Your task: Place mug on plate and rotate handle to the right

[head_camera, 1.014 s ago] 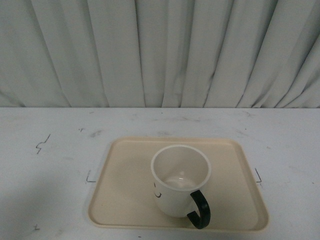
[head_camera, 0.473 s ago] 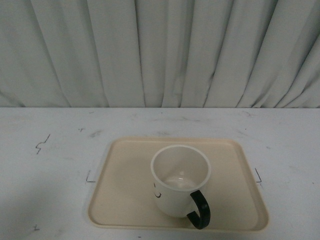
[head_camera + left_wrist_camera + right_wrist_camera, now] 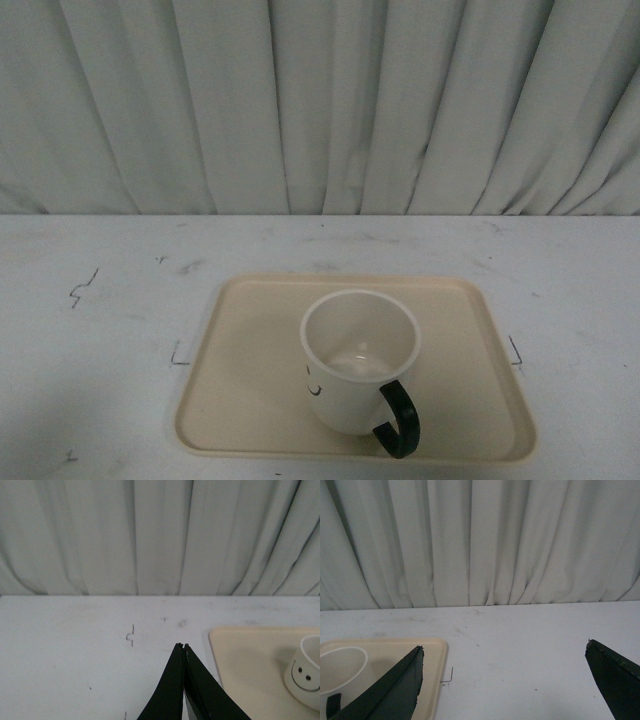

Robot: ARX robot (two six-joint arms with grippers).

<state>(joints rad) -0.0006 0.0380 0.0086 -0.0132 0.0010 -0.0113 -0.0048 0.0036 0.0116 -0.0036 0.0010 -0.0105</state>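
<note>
The cream-white mug (image 3: 360, 362) stands upright on the beige plate (image 3: 250, 380) in the front view, slightly right of the plate's middle. Its black handle (image 3: 400, 420) points toward me and a little right. Part of the smiley face shows on the mug's left side. Neither arm shows in the front view. In the left wrist view the left gripper (image 3: 182, 646) is shut and empty over the bare table left of the plate (image 3: 245, 655), with the mug (image 3: 305, 677) at the edge. In the right wrist view the right gripper (image 3: 504, 647) is open and empty, right of the plate (image 3: 432, 652) and mug (image 3: 340, 667).
A white table (image 3: 100, 320) with small black corner marks around the plate runs back to a pale pleated curtain (image 3: 320, 100). The plate lies near the table's front edge.
</note>
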